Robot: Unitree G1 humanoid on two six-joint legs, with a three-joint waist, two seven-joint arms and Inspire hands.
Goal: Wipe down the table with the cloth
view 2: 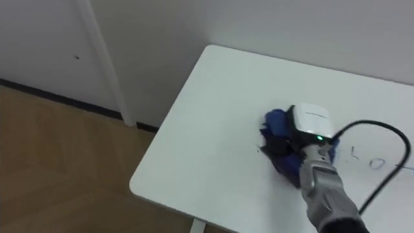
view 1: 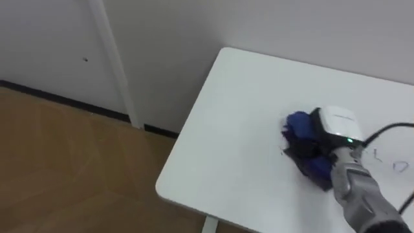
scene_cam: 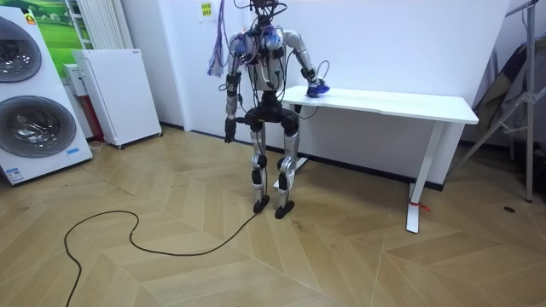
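Room and head views, wiping step. Nearest the onlooker, the wooden floor [scene_cam: 358, 256] runs up to the robot, which stands upright with its back to the room at the end of the white table [view 1: 246, 97] on the room view's left. The left hand [scene_cam: 229, 130] hangs idle beside the thigh; at this distance it cannot be told whether it is relaxed or clenched. Beyond the body, the right arm reaches forward over the tabletop, and the right hand [view 1: 330, 133] lies on top of the blue cloth [view 1: 299, 124], which sits bunched on the surface, in from the table's near corner. Whether that hand grasps the cloth or only bears down on it cannot be told, since the cloth wraps its underside. Blue written marks [view 1: 396, 166] lie on the tabletop near the cloth, on its right. Farthest back is the plain white wall [view 1: 259, 26]. The step in hand appears to be the stroke itself: it would go best with steady downward pressure, the cloth kept flat under the palm, and overlapping passes carried rightward across the marks, stopping short of the edges so the cloth is not pushed off.
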